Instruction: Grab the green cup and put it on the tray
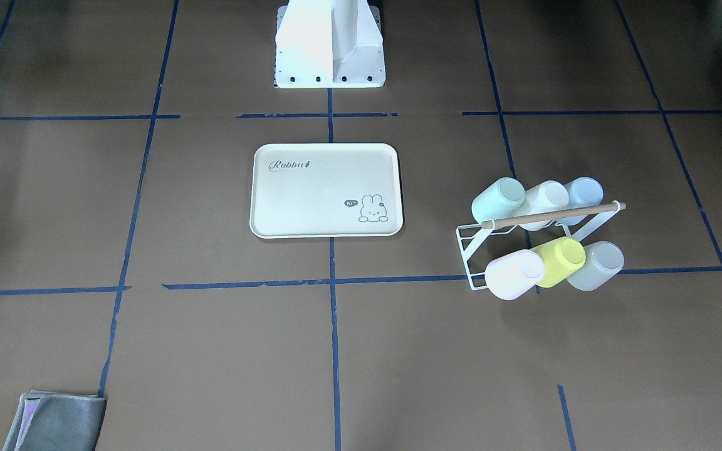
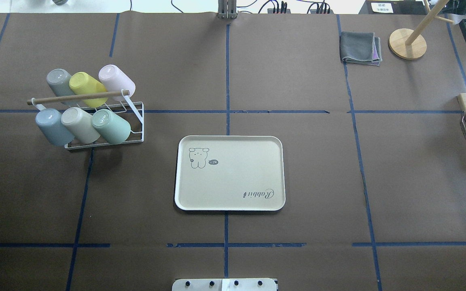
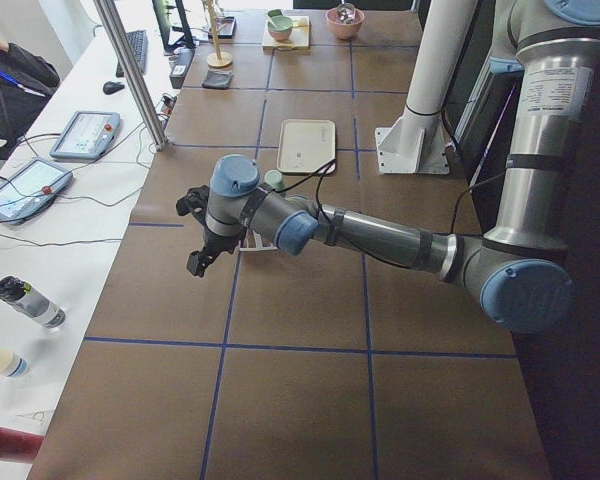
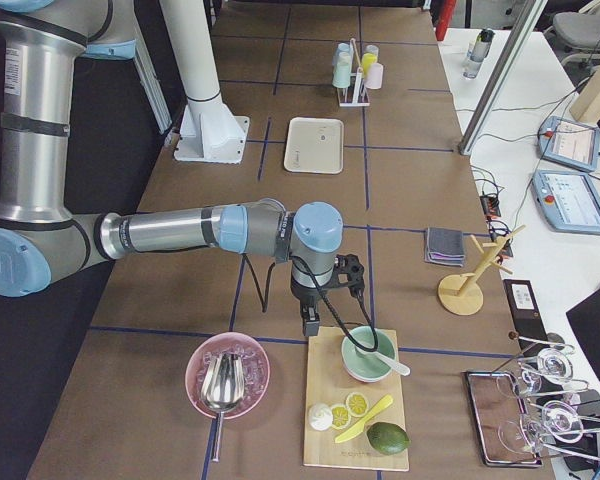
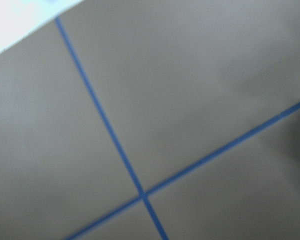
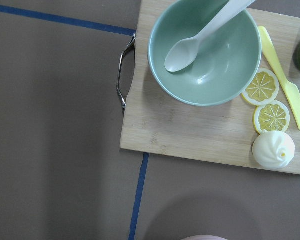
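The green cup (image 1: 499, 199) is a pale mint tumbler lying tilted on a white wire rack (image 1: 469, 245), in the row nearer the robot, at the end closest to the tray; it also shows in the overhead view (image 2: 111, 125). The cream tray (image 1: 311, 200) with "Rabbit" script lies flat and bare at the table's middle (image 2: 237, 178). My left gripper (image 3: 192, 234) hovers over the table beyond the rack, seen only from the side. My right gripper (image 4: 330, 298) hangs over the cutting board's near end. I cannot tell whether either is open or shut.
The rack also holds a yellow-green cup (image 1: 563, 253), pale blue cup (image 1: 585, 191), cream, pink and grey cups. A cutting board (image 6: 190, 135) with a green bowl (image 6: 205, 55), a pink bowl (image 4: 227, 373), a grey cloth (image 2: 358, 47) and a wooden stand (image 2: 407, 40) lie at my right.
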`<action>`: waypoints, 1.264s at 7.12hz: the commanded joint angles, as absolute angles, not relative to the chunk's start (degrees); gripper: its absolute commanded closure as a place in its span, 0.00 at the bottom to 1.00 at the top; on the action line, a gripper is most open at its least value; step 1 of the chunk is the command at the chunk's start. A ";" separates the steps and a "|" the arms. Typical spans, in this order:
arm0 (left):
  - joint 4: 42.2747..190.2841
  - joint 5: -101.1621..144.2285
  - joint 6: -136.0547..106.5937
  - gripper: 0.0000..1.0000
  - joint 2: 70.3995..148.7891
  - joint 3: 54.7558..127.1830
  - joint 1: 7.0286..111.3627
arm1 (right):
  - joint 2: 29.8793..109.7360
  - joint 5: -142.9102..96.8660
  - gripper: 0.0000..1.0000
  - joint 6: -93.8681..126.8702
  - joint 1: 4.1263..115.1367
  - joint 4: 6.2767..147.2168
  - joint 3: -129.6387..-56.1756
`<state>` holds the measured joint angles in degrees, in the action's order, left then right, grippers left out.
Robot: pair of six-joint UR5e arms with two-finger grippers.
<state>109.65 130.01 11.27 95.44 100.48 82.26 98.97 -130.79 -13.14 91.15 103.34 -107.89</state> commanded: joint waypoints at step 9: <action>74.85 94.72 23.83 0.00 118.54 120.23 41.42 | 99.32 -131.13 0.00 -12.92 91.14 102.04 -107.49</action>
